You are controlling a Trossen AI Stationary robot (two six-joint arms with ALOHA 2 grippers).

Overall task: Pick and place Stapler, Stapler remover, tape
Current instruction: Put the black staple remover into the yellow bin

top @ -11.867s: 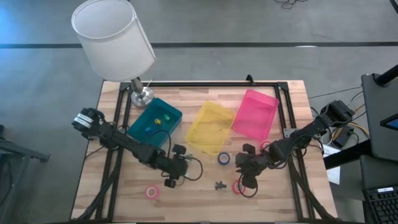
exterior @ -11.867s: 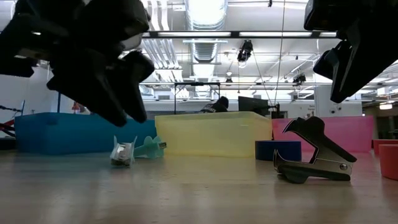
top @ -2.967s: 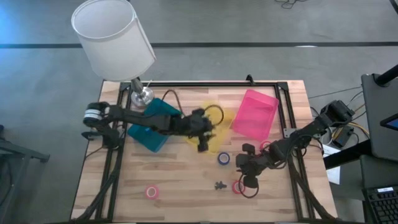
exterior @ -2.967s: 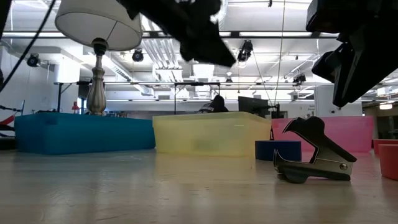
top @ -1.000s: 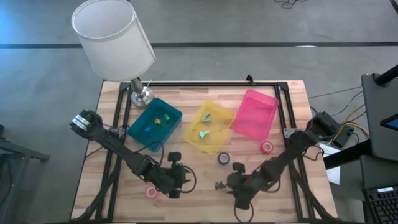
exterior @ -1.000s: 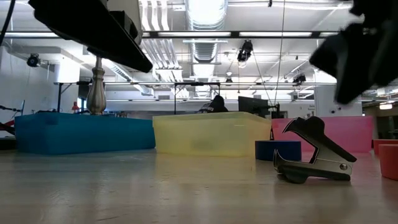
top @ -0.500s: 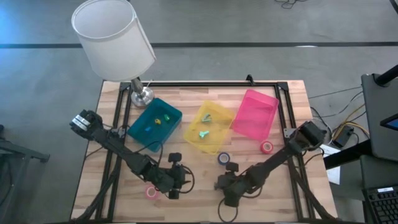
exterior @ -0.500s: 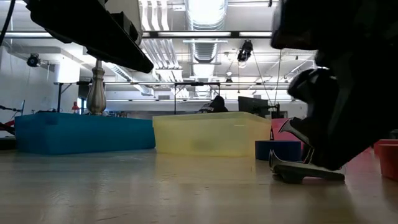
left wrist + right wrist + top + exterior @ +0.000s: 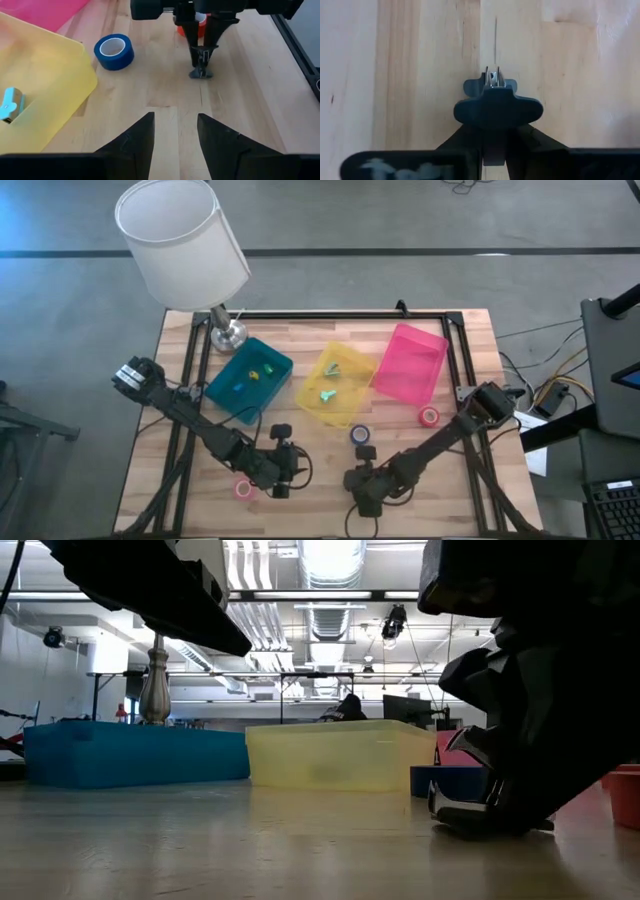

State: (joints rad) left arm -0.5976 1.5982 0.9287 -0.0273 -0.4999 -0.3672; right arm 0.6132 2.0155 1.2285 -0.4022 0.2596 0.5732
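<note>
The black stapler remover (image 9: 201, 64) stands on the wood near the table's near edge, inside my right gripper (image 9: 201, 50), which is shut on it and covers it in the high view (image 9: 362, 482). My left gripper (image 9: 281, 470) hovers open beside the pink tape roll (image 9: 243, 488), touching nothing. The blue tape roll (image 9: 358, 435) lies flat near the yellow bin (image 9: 352, 402). The red tape roll (image 9: 429, 416) lies by the pink bin (image 9: 410, 365). Small staplers (image 9: 326, 393) sit in the yellow bin. My right gripper pinches the stapler remover's wide black grip (image 9: 497, 109) between its two fingers (image 9: 191, 36), coming from above and pointing down. The remover's lower jaw (image 9: 465, 813) rests on the table; its metal claws (image 9: 492, 76) point away from the wrist.
A teal bin (image 9: 225, 392) with small items stands at the far left, next to a lamp (image 9: 180, 245) at the far left corner. A black frame runs along the table's edges. Bare wood lies between the two grippers (image 9: 320, 470).
My right gripper has moved toward the table's left and come down over the stapler remover, its fingers now on either side of the grip. The remover has stayed on the table. My left arm has risen and shifted a little.
</note>
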